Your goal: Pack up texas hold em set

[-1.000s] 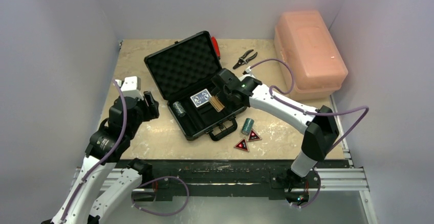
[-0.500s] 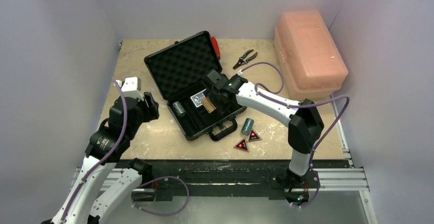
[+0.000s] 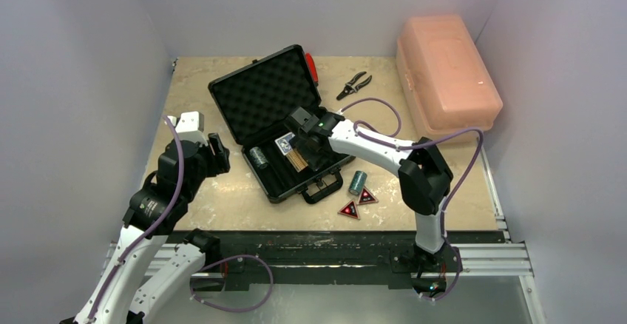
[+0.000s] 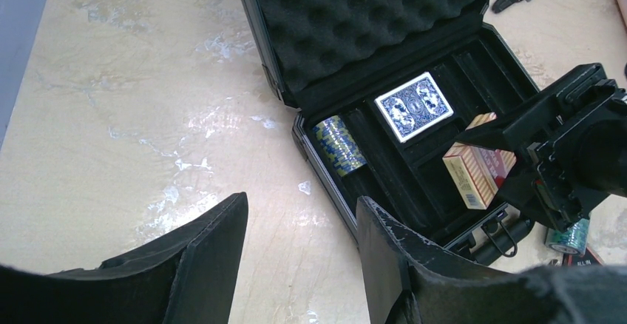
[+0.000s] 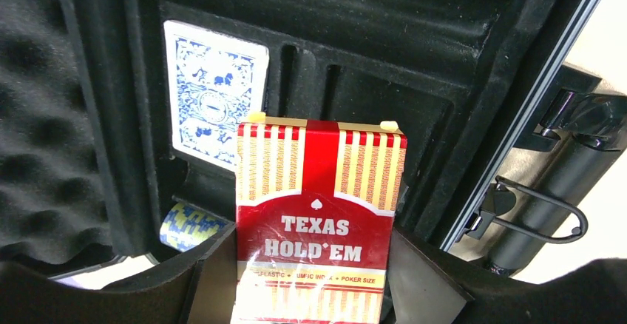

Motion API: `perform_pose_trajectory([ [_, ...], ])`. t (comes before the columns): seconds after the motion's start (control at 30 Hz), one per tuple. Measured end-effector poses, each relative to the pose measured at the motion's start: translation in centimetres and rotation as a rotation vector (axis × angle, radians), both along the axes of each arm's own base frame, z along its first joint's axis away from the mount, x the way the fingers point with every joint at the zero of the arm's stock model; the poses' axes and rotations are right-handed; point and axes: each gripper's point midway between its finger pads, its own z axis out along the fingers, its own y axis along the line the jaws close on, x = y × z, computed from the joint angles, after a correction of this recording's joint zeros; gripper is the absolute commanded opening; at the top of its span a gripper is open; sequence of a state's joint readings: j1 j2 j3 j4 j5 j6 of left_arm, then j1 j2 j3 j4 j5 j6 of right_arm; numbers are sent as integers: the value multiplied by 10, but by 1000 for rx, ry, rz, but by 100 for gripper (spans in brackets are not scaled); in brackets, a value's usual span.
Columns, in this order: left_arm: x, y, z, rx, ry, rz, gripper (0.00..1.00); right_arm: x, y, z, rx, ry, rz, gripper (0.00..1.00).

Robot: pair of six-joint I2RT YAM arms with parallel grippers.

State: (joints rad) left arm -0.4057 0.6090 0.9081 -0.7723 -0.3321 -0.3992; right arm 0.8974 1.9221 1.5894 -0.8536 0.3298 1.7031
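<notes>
Beige marbled bench [image 3: 222, 191] between grey walls, open briefcase [image 3: 259, 95] at centre. Clamped on the red card deck [image 5: 318, 191]: right end effector [image 5: 318, 279], over the briefcase tray beside the blue deck [image 5: 211, 102], arm stretched forward. Fingers apart and empty: left end effector [image 4: 299, 243], left of the briefcase, arm folded. In front of the briefcase: teal chip roll [image 3: 358, 183], two triangles [image 3: 349, 209].

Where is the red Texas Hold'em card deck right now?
Centre of the right wrist view: the red deck is held in the right gripper over the open briefcase tray, beside the blue deck lying in it.
</notes>
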Motion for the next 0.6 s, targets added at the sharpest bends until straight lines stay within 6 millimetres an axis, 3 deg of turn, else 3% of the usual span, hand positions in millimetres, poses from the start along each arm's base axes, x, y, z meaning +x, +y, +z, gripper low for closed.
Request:
perform_pose_trajectory([
  [0.6, 0, -1, 0, -3, 2, -6, 55, -4, 2, -32, -32, 63, -39, 0],
])
